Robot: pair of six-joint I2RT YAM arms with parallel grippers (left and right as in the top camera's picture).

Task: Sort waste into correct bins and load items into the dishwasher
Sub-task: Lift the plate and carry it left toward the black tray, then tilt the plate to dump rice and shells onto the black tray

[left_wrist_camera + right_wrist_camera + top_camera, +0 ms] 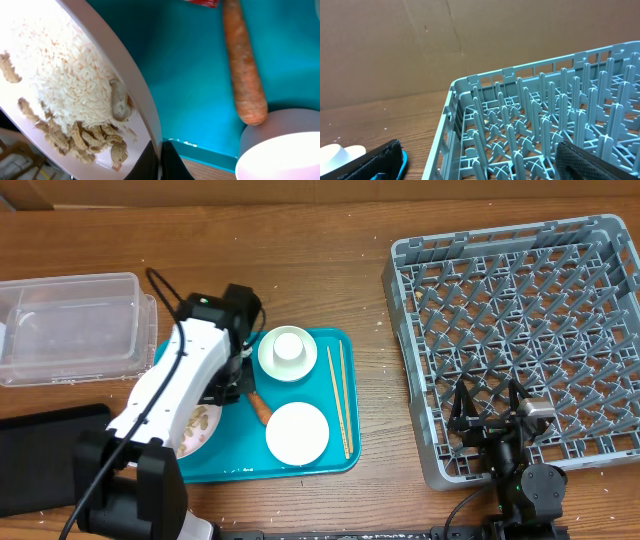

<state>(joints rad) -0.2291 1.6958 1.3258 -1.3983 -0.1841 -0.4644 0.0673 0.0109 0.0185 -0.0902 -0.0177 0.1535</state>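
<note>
- Left pincer (161, 161): shut tight on the rim of the plate (132, 85). Only the left wrist view shows this grip; from overhead the arm covers it.
- That view also shows one heap of rice (65, 75) on the plate, with brown scraps (85, 140) along its edge. Overhead, most of this is hidden.
- On the teal tray (190, 75) below the plate lie one carrot (245, 70) and a sliver of red wrapper (202, 2) at the frame's top edge.
- Overhead count at the teal tray: one plate held above it, two small dishes (297, 432), one cup (289, 347) sitting in the farther dish, and two chopsticks (340, 400).
- On the tabletop (300, 240) left of the tray are one clear tub (70, 330) and one black tray (40, 455).
- Right pincer (479, 147): jaws spread wide, holding nothing, at the near edge of the one rack (530, 130).
</note>
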